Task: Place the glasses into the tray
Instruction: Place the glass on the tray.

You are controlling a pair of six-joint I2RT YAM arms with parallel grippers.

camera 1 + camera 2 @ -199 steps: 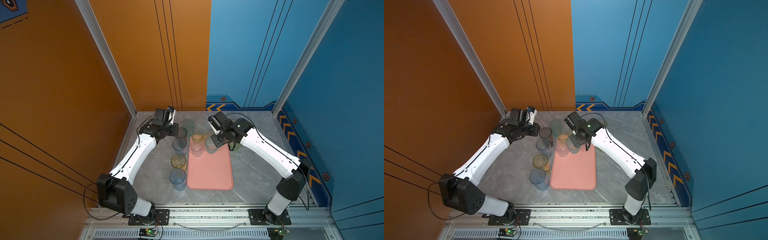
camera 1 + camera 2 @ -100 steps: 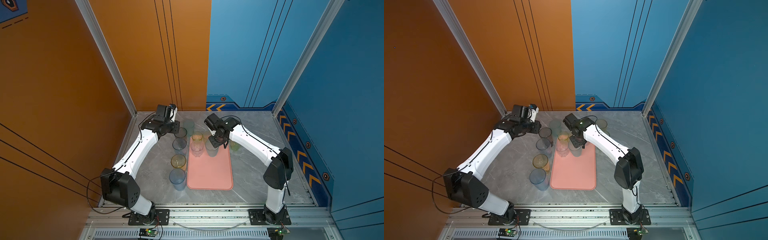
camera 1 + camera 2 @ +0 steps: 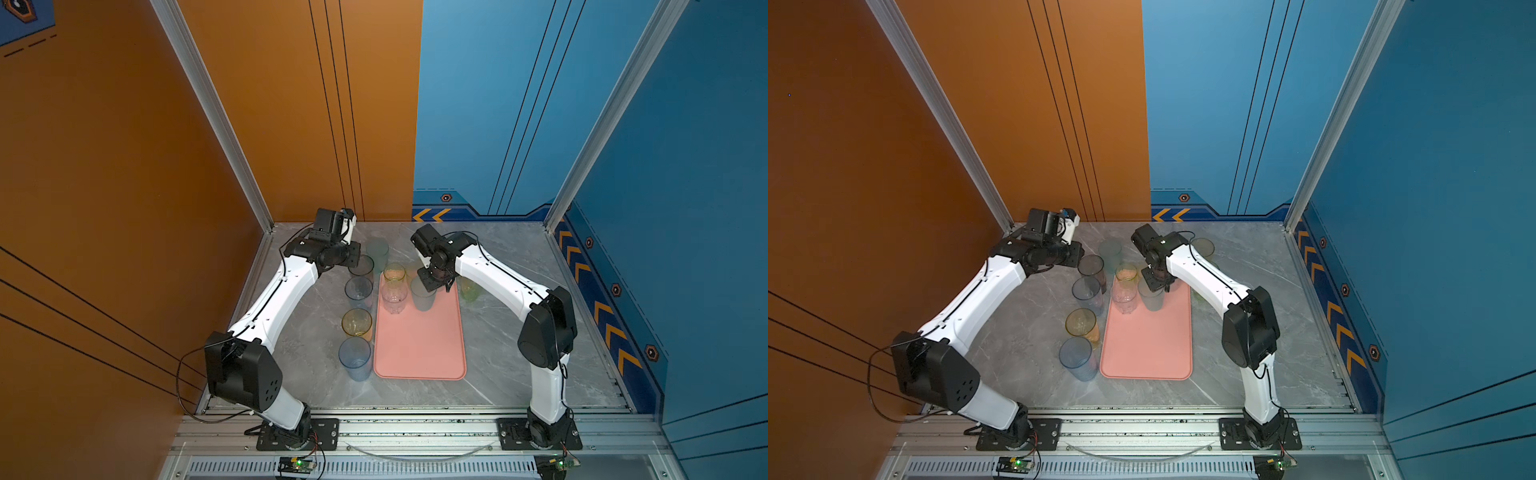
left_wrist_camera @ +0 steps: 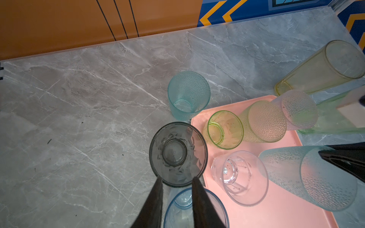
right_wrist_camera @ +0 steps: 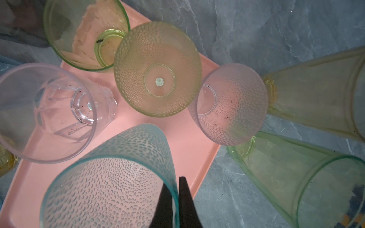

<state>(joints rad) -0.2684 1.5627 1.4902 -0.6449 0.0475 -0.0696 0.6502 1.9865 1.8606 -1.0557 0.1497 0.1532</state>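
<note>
Tabletop: teal glass rim between right jaws.

Grey marble tabletop, orange wall

The blue glass runs off the edge of the wrist picture, and the left gripper covers part of it.

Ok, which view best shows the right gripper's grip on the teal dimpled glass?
Right wrist view: the right gripper pinches the teal dimpled glass by its rim, one finger inside, one outside. In both top views the gripper body hides that contact. The left wrist view shows the glass but little of the fingers.
</note>
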